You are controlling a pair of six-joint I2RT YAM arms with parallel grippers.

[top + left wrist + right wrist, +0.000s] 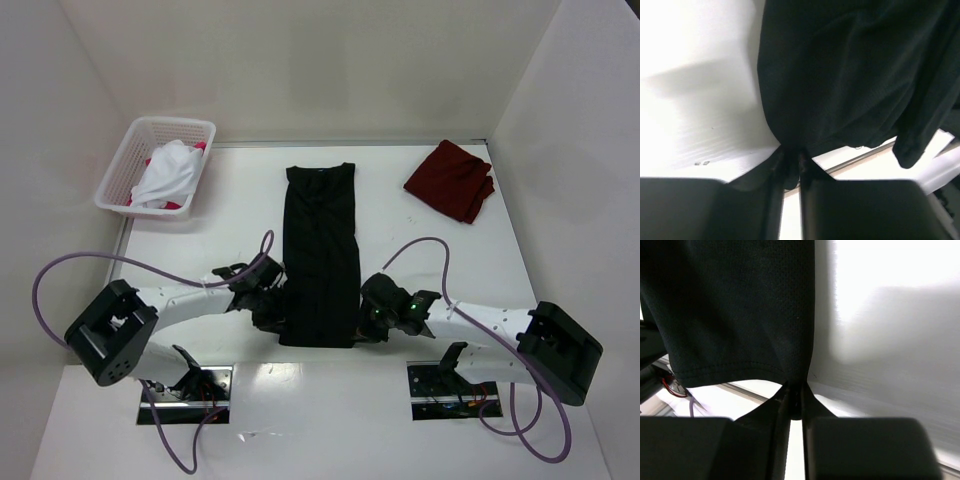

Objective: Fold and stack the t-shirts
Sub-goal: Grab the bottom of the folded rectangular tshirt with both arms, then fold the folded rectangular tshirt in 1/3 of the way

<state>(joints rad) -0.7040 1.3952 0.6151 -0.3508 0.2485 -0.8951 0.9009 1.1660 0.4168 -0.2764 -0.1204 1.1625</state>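
A black t-shirt [320,250] lies folded into a long narrow strip down the middle of the table, neck at the far end. My left gripper [277,318] is shut on its near left hem corner, and the cloth [840,75] hangs from the pinch in the left wrist view. My right gripper [362,322] is shut on the near right hem corner, where the stitched hem [735,315] shows above the pinch. A dark maroon t-shirt [451,179] lies folded at the far right. White and pink-red shirts [168,175] lie in the basket.
A white plastic lattice basket [120,170] stands at the far left. Purple cables [120,262] loop over both arms. White walls close in the table on three sides. Two metal base plates [185,393] sit at the near edge.
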